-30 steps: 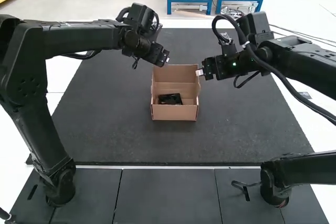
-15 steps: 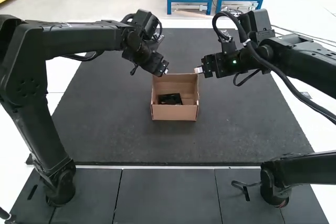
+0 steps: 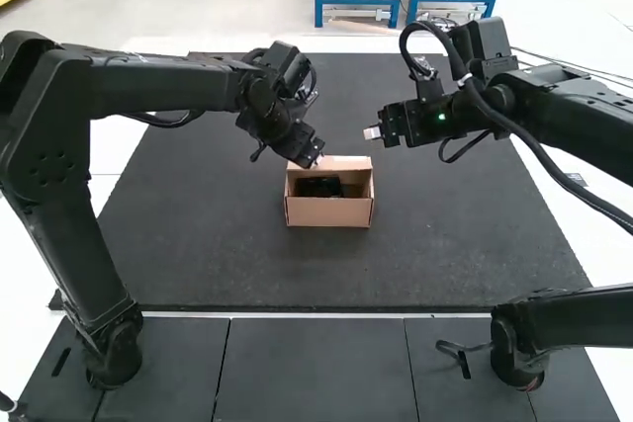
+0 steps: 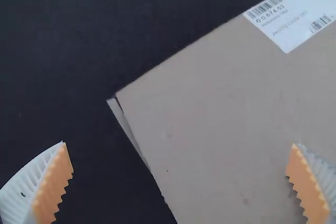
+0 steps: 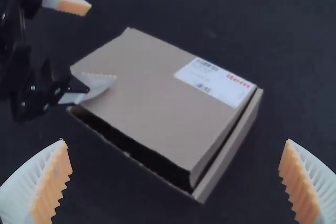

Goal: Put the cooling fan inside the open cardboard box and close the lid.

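On the black mat (image 3: 198,234) the cardboard box (image 3: 328,211) sat with its plain front wall nearest us. The cooling fan (image 3: 318,186) lay dark inside it, already in place. We judged the fan rigid and in need of no more handling.

What remained was the lid (image 3: 341,163), a thin, light, fairly stiff sheet of card. It hung partly lowered over the opening and seemed hinged along the far wall. We thought such a flap might spring up if let go, so it was better pressed flat near its free edge than pinched.

The left gripper (image 3: 309,153) was at the lid's far left corner with its jaws wide. One ribbed finger (image 5: 97,82) lay on the card, well apart from the white label (image 5: 215,80).

Farther off, the right gripper (image 3: 374,132) hovered above the box's far right corner, jaws wide and holding nothing.
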